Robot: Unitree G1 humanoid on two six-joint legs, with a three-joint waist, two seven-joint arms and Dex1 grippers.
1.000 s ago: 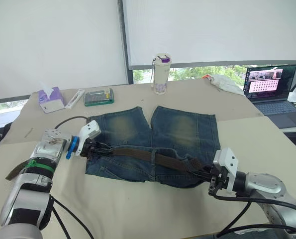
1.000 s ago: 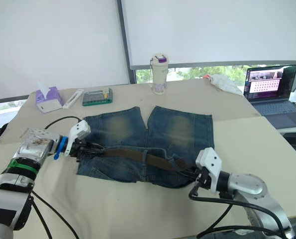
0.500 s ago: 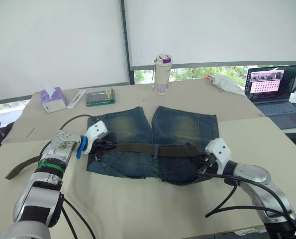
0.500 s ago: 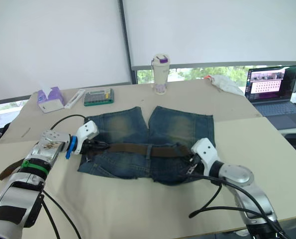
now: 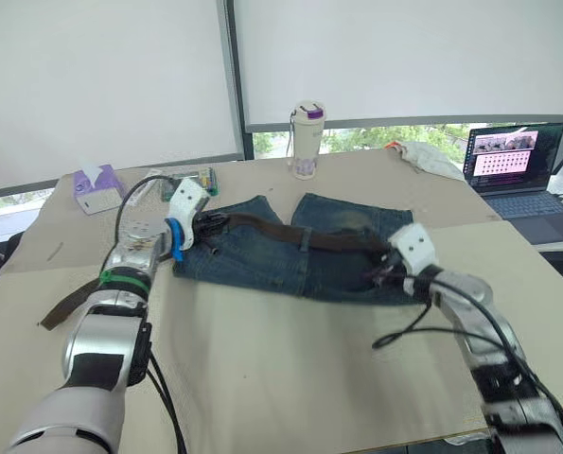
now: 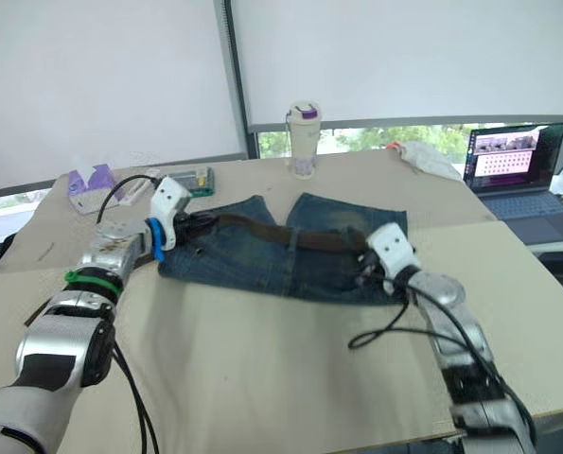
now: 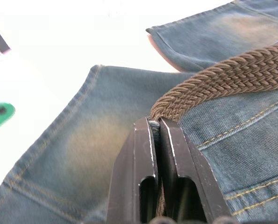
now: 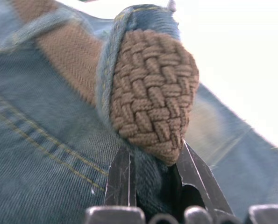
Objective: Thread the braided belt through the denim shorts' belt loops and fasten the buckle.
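Observation:
The denim shorts (image 5: 290, 270) lie across the table's middle, with the waistband lifted and held out between both grippers. The brown braided belt (image 5: 290, 235) runs along that waistband, and one belt loop (image 8: 105, 79) wraps round it. My left gripper (image 5: 208, 225) is shut on the belt (image 7: 223, 77) at the shorts' left end, with a sliver of denim between its fingers (image 7: 146, 158). My right gripper (image 5: 378, 272) is shut on the belt's folded part (image 8: 153, 93) and the denim at the right end. A loose stretch of the belt (image 5: 73, 305) trails past my left arm. The buckle is out of view.
A white bottle with a purple lid (image 5: 307, 140) stands behind the shorts. A tissue box (image 5: 96, 187) and a green case (image 5: 203, 174) sit at the back left. At the back right are a white cloth (image 5: 428, 156) and an open laptop (image 5: 513, 161).
Both grippers have moved toward the table's back, carrying the waistband and belt with them. The shorts are now bunched up over their own legs.

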